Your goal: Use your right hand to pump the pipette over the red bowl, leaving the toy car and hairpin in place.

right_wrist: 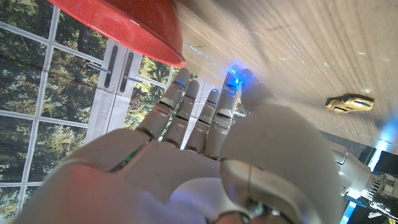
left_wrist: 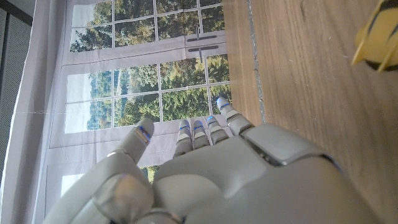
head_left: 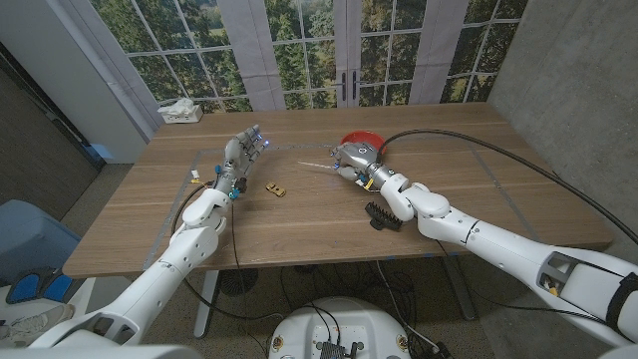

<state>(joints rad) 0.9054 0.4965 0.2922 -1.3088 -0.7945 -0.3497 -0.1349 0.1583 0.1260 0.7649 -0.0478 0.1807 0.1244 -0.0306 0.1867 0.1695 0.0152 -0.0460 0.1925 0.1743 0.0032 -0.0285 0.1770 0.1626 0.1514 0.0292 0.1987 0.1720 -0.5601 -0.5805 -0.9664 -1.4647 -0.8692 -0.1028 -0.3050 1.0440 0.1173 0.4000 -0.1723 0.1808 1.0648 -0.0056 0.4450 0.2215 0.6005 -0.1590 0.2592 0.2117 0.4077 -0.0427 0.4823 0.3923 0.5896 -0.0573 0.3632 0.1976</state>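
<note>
The red bowl [head_left: 365,138] stands at the table's far middle, and its rim [right_wrist: 124,28] shows close in the right wrist view. Just in front of it my right hand [head_left: 355,160] grips the clear pipette [head_left: 313,166], whose thin tip points toward picture left, beside the bowl rather than over it. My fingers [right_wrist: 205,112] are bunched together. The yellow toy car [head_left: 276,188] [right_wrist: 350,102] [left_wrist: 378,36] sits between my hands. The black hairpin [head_left: 382,215] lies beside my right forearm. My left hand [head_left: 242,152] [left_wrist: 205,162] stands upright, fingers apart, holding nothing.
A tissue box [head_left: 180,112] stands at the far left corner. A black cable [head_left: 469,142] runs across the right side of the table to my right arm. Windows stand behind the far edge.
</note>
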